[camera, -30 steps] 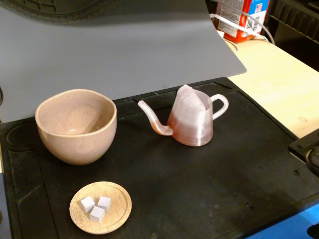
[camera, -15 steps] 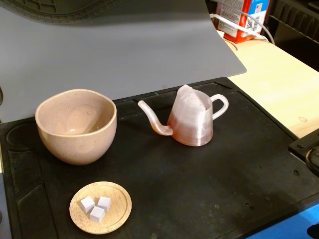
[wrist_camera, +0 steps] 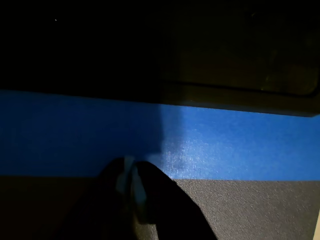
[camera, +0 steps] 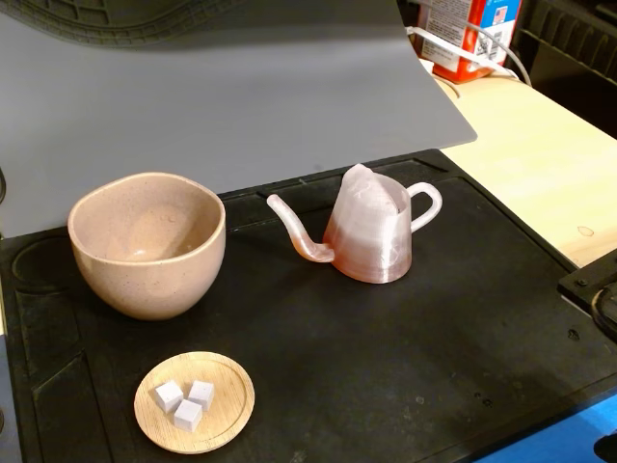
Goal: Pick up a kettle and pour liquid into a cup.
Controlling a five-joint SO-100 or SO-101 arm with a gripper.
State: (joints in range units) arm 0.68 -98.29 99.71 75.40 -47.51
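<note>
In the fixed view the translucent pinkish kettle (camera: 371,236) stands upright on the black mat (camera: 386,367). Its thin spout points left toward the cup and its loop handle faces right. The lower body has a reddish-brown tint, which may be the liquid (camera: 371,258) showing through. The beige-pink speckled cup (camera: 147,243) stands left of the kettle, a short gap from the spout tip, and only bare ceramic shows inside it. The gripper's tip just shows at the bottom right corner of the fixed view. In the wrist view my gripper (wrist_camera: 128,172) rises dark from the bottom edge, fingertips together with nothing between them, over a blue strip (wrist_camera: 225,150).
A small wooden dish (camera: 195,401) with three white cubes sits in front of the cup. A grey sheet (camera: 222,96) curves up behind the mat. A wooden tabletop (camera: 540,164) and a red-and-white carton (camera: 468,34) lie at the right rear. A black part (camera: 593,289) juts in at the right edge.
</note>
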